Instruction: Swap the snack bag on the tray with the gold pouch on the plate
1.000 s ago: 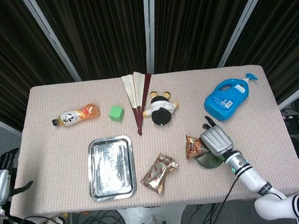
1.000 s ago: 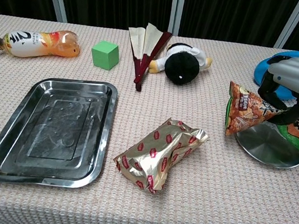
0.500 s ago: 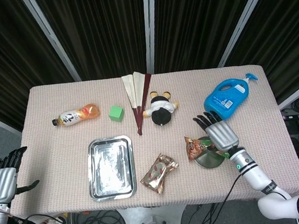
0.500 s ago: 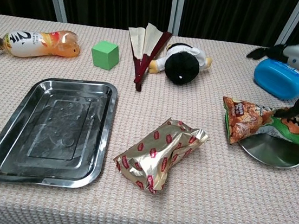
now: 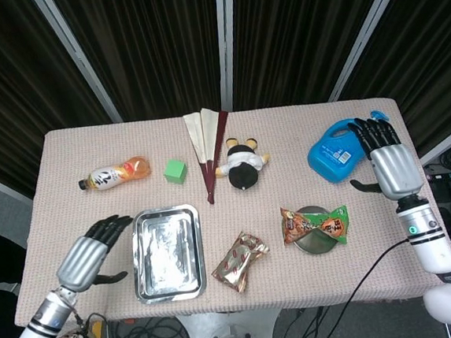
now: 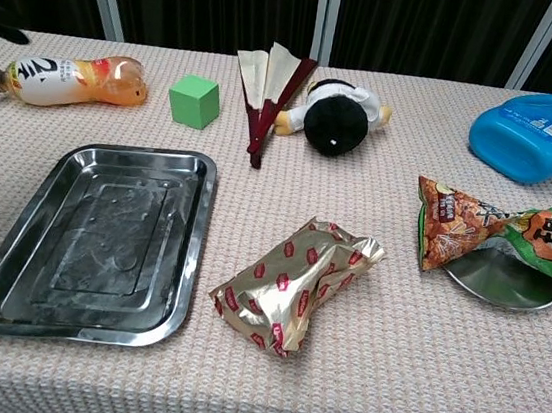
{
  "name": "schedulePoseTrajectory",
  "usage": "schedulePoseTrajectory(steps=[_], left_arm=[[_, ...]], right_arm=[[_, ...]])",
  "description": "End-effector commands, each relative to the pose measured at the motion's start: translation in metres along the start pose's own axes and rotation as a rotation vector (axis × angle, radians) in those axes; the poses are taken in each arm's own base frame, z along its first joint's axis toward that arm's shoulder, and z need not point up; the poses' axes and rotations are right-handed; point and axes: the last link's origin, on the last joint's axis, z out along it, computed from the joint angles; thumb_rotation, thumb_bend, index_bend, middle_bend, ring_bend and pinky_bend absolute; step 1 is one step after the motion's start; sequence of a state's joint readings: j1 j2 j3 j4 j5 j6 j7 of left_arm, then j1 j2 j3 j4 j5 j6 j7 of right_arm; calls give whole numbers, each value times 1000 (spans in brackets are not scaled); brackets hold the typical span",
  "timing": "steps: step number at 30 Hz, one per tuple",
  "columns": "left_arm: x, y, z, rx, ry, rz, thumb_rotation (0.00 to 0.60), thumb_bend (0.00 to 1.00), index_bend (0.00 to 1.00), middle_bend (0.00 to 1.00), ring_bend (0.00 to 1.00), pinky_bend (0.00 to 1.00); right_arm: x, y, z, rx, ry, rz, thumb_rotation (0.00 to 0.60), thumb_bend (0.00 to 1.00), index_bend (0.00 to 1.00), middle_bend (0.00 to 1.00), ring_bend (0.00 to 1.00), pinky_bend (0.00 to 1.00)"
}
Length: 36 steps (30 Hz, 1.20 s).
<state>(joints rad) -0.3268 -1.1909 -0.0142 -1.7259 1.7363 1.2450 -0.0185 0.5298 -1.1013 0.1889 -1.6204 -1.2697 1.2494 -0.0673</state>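
right hand (image 5: 388, 164) now up off snack bag (image 6: 499, 237) on plate (image 6: 504, 282), fingers spread; left hand (image 5: 90, 254) beside tray (image 6: 100, 241), fingers apart

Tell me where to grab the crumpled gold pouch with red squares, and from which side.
Grip the crumpled gold foil pouch across its narrow middle, coming from above. It lies flat and diagonal on the tablecloth between the steel tray and round metal plate, both long sides clear. The left hand is likely nearer.

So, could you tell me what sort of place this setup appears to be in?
Probably a lab or robot test station, not a home. A cloth-covered table stands before black curtains, loose cables lie on the floor below, and unrelated props such as a steel tray and a blue jug are spread out.
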Motion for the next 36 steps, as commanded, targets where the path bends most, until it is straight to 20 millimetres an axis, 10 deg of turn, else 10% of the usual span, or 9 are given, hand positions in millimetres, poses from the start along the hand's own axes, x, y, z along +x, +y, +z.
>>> schedulePoseTrajectory(steps=[1, 15, 36], left_arm=[[-2, 39, 24, -198, -52, 77, 600, 43, 60, 93, 61, 155], [-34, 100, 94, -642, -127, 373, 600, 44, 69, 105, 61, 159], [-83, 135, 163, -903, -104, 679, 600, 47, 103, 136, 61, 160]], right_arm=[[9, 15, -2, -37, 23, 15, 600, 0, 0, 34, 0, 0], [37, 54, -10, -134, 72, 176, 600, 0, 0, 29, 0, 0], [39, 86, -20, -198, 58, 211, 600, 0, 0, 29, 0, 0]])
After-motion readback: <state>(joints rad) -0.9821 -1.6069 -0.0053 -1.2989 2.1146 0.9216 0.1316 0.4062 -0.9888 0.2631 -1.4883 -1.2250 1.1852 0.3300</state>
